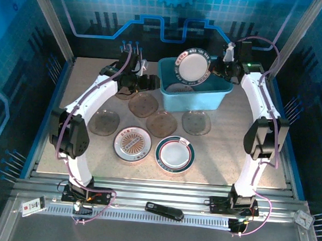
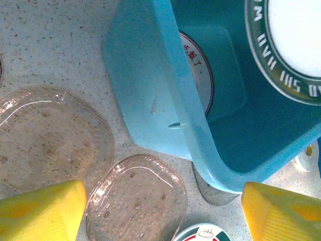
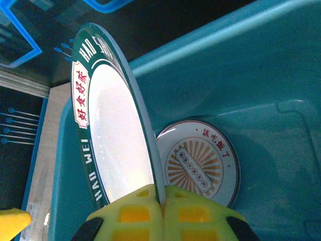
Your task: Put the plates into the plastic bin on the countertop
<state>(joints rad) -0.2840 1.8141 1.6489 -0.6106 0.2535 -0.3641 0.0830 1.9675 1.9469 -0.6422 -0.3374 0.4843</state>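
One red-rimmed plate (image 3: 203, 165) lies flat on the floor of the teal plastic bin (image 1: 196, 102). Above it the right gripper (image 3: 163, 211) pinches a green-rimmed plate (image 1: 193, 66) by its rim, held on edge with its face turned leftward. The left gripper (image 1: 153, 82) hovers open beside the bin's left wall. Five smoky-brown plates (image 1: 143, 104) and two round plates (image 1: 132, 143) lie on the bench (image 1: 231, 154) in front of the bin.

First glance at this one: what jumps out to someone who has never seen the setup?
The green-rimmed plate, held on edge above the teal plastic bin at the far middle of the countertop, pinched at its rim by the shut right gripper. A red-patterned plate already lies flat on the bin's floor. In front of the bin, five smoky-brown plates and two round patterned plates lie on the countertop.
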